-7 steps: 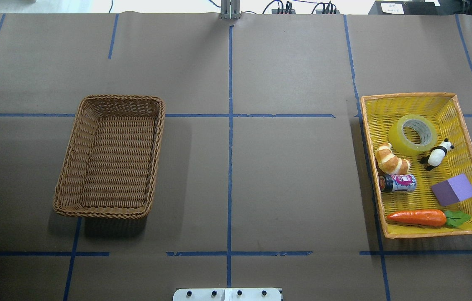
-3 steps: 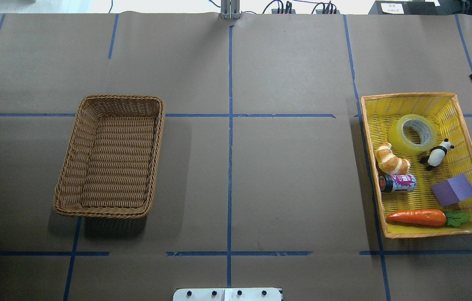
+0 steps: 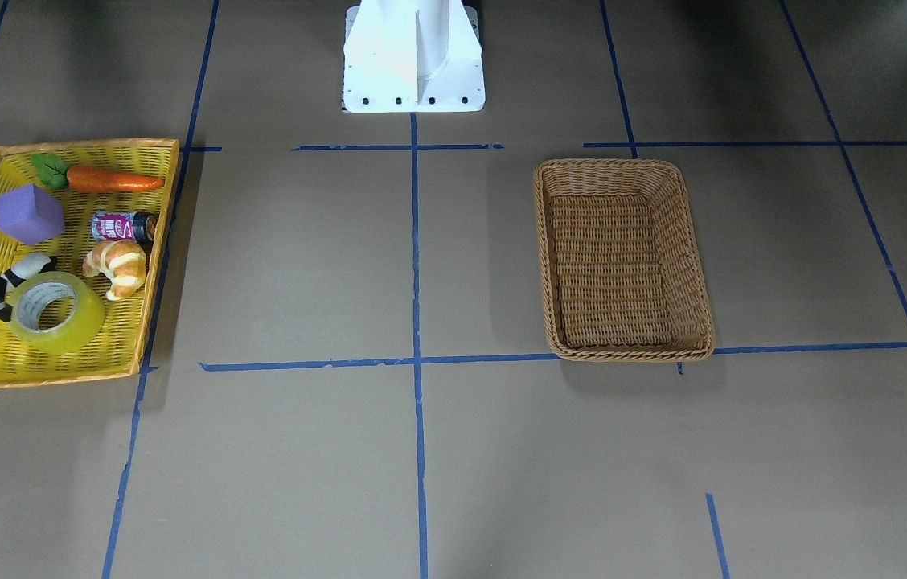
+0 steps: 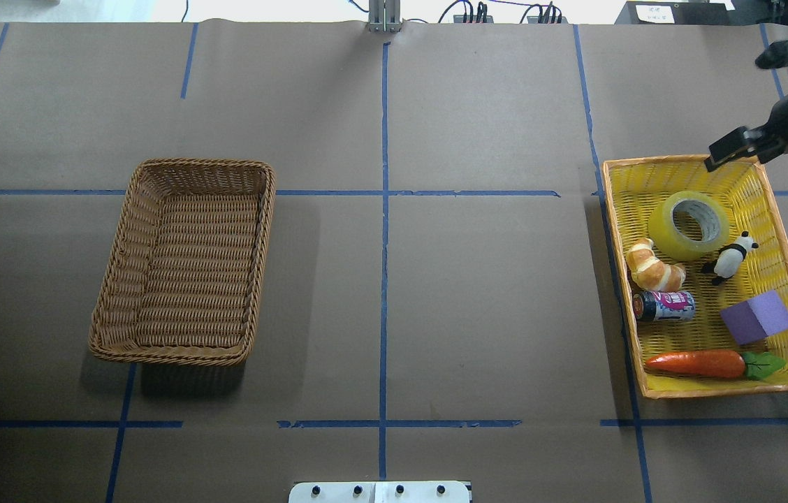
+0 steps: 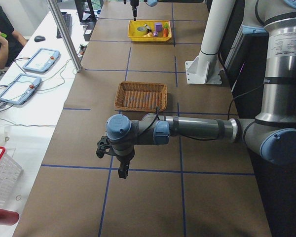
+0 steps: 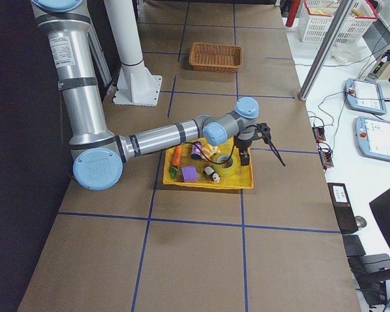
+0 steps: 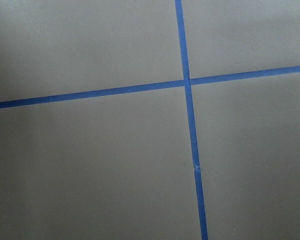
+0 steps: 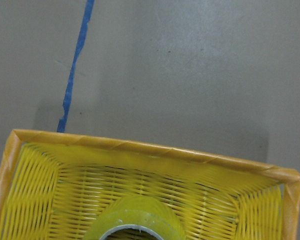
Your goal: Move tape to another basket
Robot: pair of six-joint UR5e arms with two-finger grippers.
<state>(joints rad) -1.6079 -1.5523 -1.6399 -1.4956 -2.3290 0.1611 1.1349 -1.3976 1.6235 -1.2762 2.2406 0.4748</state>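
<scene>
Our right gripper [image 4: 734,114], spread wide, hangs above the far rim of the yellow tray [image 4: 736,390] at right. The tape [image 4: 689,226] lies inside, at the far end. Whether our left gripper [image 5: 119,165] is spread, we cannot tell.

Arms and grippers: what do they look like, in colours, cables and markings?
The left arm and right arm are silver-grey tubes with dark joints capped in light blue. Each upper tube bears a white label. A black cable runs along the left arm. The left gripper and right gripper are black.
</scene>
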